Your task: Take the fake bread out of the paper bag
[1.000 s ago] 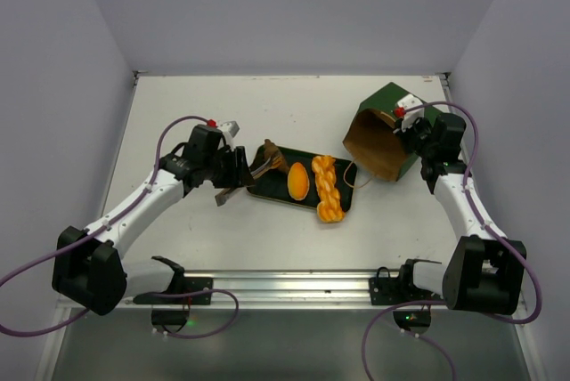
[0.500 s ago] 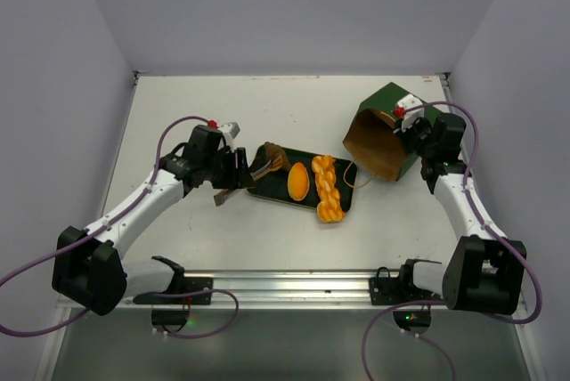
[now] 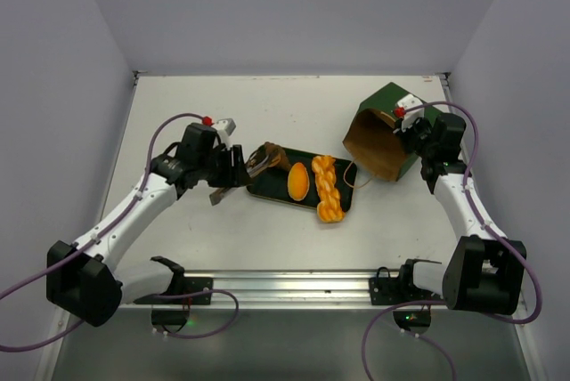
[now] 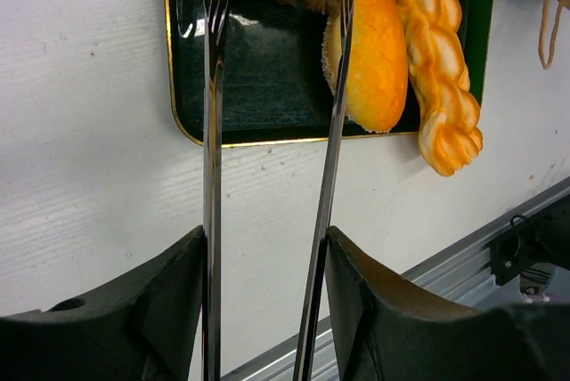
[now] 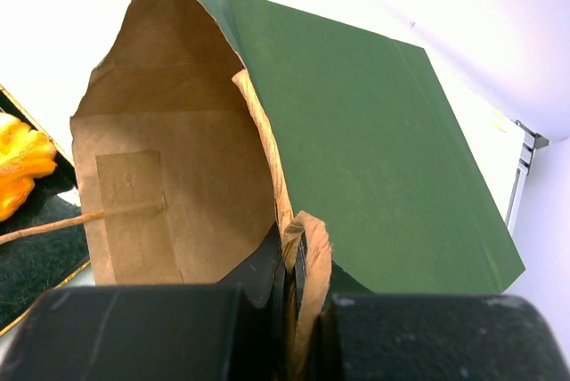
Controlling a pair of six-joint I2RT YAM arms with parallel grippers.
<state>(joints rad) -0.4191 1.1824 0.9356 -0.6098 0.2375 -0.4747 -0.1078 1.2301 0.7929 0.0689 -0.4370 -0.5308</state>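
Thin metal tongs (image 4: pixel 212 132) clamped in left gripper (image 4: pixel 264 243), over black tray (image 4: pixel 267 78): smooth oval roll (image 4: pixel 374 52), braided loaf (image 4: pixel 441 60). Green paper bag (image 5: pixel 383 149), crumpled kraft rim pinched by right gripper (image 5: pixel 298 274).

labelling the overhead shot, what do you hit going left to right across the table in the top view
left gripper holding tongs → dark brown piece → orange oval roll → orange braided loaf → paper bag
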